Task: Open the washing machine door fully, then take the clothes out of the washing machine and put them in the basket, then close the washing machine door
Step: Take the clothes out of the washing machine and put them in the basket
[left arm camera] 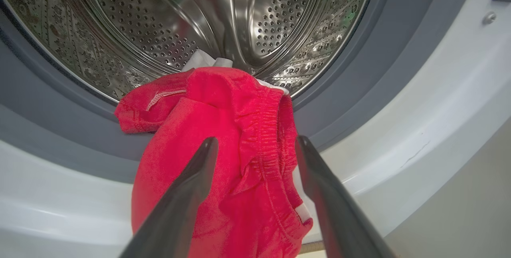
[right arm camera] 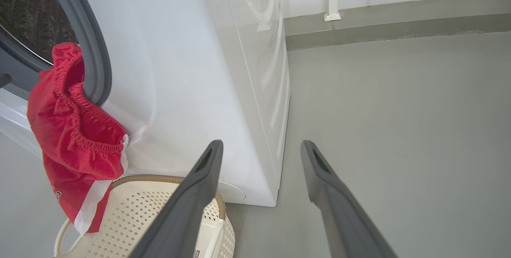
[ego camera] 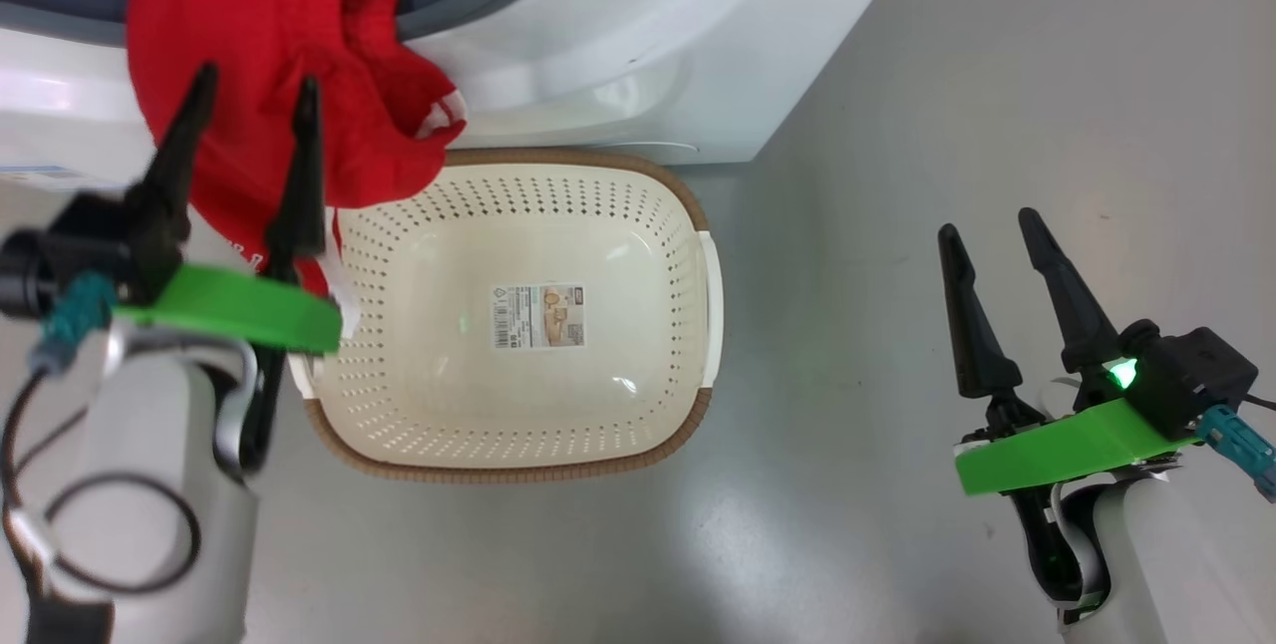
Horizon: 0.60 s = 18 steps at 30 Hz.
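Note:
Red clothes with white trim hang out of the washing machine over its grey gasket, and the lower end droops above the left rim of the basket. In the left wrist view the red clothes spill from the steel drum, with a small white piece behind them. My left gripper is open, its fingers framing the hanging garment without closing on it. My right gripper is open and empty over bare floor to the right. The washing machine door is out of view.
The cream basket stands on the grey floor right against the machine's front and holds only a sticker. The floor stretches to the right of the machine. A wall with a low ledge runs behind it.

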Tool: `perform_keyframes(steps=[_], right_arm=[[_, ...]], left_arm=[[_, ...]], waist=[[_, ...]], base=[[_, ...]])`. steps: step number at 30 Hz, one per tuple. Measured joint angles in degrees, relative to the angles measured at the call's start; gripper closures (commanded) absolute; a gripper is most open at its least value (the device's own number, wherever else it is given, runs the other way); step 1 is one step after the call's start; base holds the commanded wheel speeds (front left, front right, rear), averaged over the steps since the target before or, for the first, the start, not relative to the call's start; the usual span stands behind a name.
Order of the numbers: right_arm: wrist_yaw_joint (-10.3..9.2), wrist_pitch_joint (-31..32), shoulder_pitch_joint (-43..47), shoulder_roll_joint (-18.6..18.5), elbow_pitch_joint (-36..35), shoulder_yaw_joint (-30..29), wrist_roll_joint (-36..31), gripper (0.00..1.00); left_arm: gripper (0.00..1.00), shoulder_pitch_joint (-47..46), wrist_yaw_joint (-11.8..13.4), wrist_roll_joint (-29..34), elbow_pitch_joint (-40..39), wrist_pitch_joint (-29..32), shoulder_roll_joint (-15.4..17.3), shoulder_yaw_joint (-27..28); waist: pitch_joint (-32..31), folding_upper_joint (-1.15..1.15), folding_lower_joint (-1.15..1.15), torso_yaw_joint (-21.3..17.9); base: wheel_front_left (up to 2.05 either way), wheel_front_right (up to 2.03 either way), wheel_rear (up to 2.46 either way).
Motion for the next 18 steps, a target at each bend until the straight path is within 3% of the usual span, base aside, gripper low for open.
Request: perform_keyframes(steps=[10,18], right_arm=[[0.0,0.0,-1.2,0.0,-0.1,1.4,2.4,0.0],[0.0,0.0,-1.4,0.0,-0.3,1.4,2.6,0.0]], left_arm=[[0.0,-12.6,0.0,2.3,14.9,0.0,0.6,-0.8],[0.0,-19.1,0.1,3.8,22.0,0.0,0.9,-1.9]], waist=[[2.1,0.0,0.0,-2.1],[3.2,0.0,0.0,-3.2]], base=[[0.0,0.0,0.0],[0.0,0.0,0.0]])
